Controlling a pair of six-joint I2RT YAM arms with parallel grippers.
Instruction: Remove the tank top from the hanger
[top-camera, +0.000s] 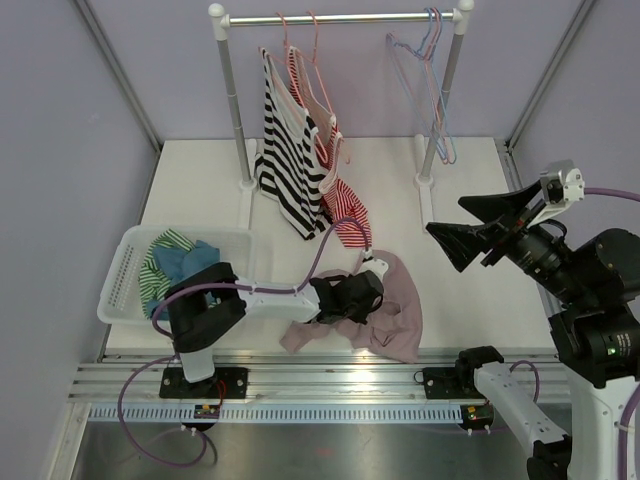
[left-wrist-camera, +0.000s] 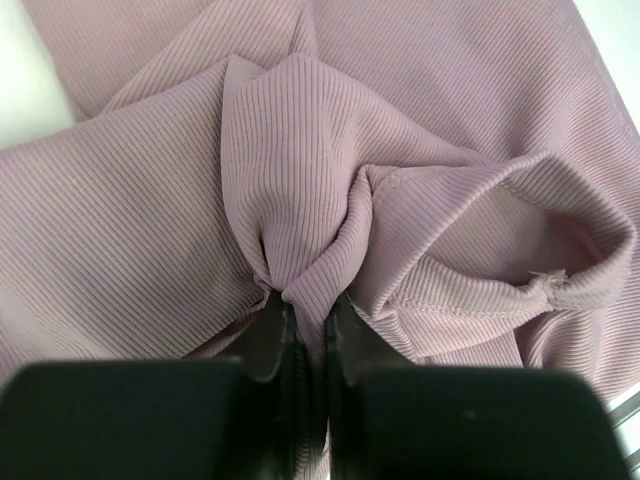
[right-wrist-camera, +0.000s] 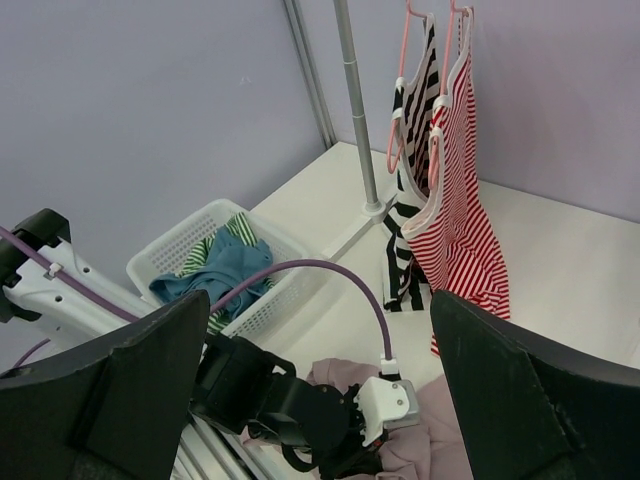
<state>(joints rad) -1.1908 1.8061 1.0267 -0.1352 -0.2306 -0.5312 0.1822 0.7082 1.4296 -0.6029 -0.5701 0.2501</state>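
Going left to right. The basket (top-camera: 125, 262) sits off to the left of the left hand (left-wrist-camera: 304, 325), with some blue and green-striped clothes in it, and nothing's touching it.

The left hand is clenched on a pinched-up fold of the mauve tank top (top-camera: 398, 322). That top lies crumpled on the table (top-camera: 200, 180) under the hand and out to its right, with no hanger in it that I can see. Risk here imo: the grip is on one small ridge of ribbed fabric. If the arm lifts or drags, the fold could slide out of the fingers, or the loose part could trail off the table's near edge, which is just behind the hand.

Farther out past the left hand, the black-and-white striped tank top (top-camera: 285, 160) and the red striped tank top (top-camera: 345, 205) hang on pink hangers (top-camera: 300, 50) from the rail (top-camera: 340, 18). The red one's hem comes down close to the hand's purple cable (top-camera: 320, 250), so a sloppy lift could snag it and yank the hanger. The two tops also hang pressed together, so pulling one could drag both.

Some empty hangers (top-camera: 432, 70) hang farther right. The right hand (top-camera: 478, 225) is spread wide open with nothing in it, up in the air and well right of all the clothes. If it reaches in for the rack, it could clip the right post (top-camera: 440, 100) or those empty hangers.
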